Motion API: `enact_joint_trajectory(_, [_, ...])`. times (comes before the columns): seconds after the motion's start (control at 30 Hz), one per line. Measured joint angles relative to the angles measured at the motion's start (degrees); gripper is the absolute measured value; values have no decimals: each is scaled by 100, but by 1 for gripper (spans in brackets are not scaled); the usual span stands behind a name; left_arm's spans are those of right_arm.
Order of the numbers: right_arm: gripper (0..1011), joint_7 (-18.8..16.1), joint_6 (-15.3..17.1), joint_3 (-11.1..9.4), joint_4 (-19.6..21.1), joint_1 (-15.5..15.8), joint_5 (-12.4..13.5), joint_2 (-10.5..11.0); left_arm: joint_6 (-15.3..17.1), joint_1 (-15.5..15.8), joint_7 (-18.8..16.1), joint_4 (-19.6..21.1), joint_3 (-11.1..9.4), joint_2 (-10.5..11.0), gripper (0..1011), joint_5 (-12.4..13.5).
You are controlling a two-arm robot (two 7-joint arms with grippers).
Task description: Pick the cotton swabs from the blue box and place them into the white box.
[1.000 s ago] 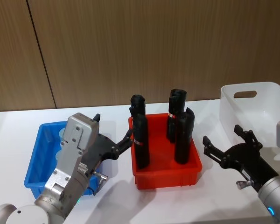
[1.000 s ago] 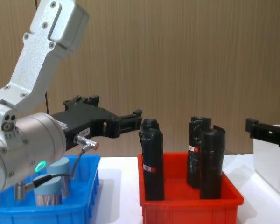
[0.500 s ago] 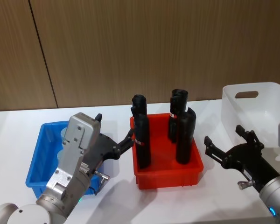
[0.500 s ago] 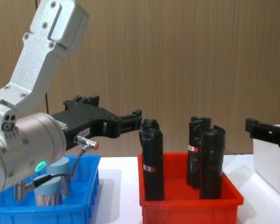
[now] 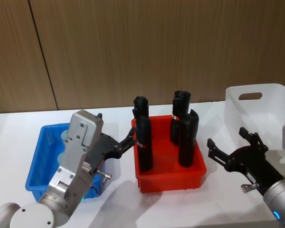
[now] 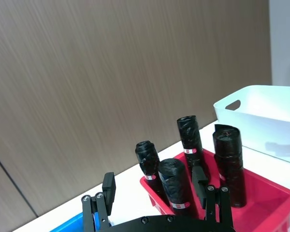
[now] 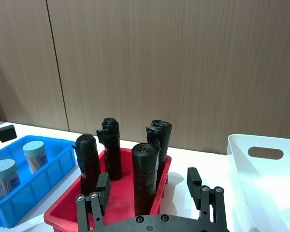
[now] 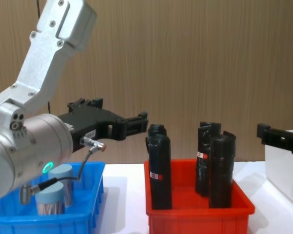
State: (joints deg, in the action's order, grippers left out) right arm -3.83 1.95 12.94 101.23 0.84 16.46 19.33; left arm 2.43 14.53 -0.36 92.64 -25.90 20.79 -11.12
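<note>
- No wording, brand or number is legible anywhere.
- White-and-red labels [image 8: 155,175] band the black rolls [image 8: 159,156] in the red bin [image 8: 200,218], print too small to read.
- A white sticker [image 8: 90,134] on the left end effector [image 6: 153,183] is equally unreadable.

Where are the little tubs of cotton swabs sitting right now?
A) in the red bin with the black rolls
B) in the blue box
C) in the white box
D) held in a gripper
B: the cotton swab tubs stand upright inside the blue box.
</note>
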Motion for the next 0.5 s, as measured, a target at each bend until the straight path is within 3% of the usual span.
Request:
enact_joint_trajectory(0.23, [1001, 0, 0, 0, 0, 0, 0, 0, 215, 82, -186, -81, 49, -83, 1003, -10])
enact_joint_trajectory(0.5, [1001, 0, 0, 0, 0, 0, 0, 0, 503, 184, -379, -244, 180, -127, 1003, -204])
